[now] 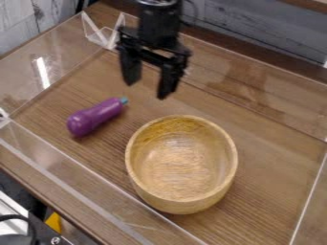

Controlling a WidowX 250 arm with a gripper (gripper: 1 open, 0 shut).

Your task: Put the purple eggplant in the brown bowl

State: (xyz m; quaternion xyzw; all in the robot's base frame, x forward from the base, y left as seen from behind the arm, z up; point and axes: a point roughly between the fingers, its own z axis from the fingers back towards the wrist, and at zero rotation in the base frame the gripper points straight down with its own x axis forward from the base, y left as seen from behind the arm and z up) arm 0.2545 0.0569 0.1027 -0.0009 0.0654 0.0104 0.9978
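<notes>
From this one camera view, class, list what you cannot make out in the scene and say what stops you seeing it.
- The robot arm above the gripper: cut off by the picture's top edge.
- The underside of the purple eggplant: hidden by its own body.
- The far outer wall of the brown bowl: hidden behind its rim.
- The dark items at the bottom left corner: cut off by the edge, too little shows to name them.
</notes>
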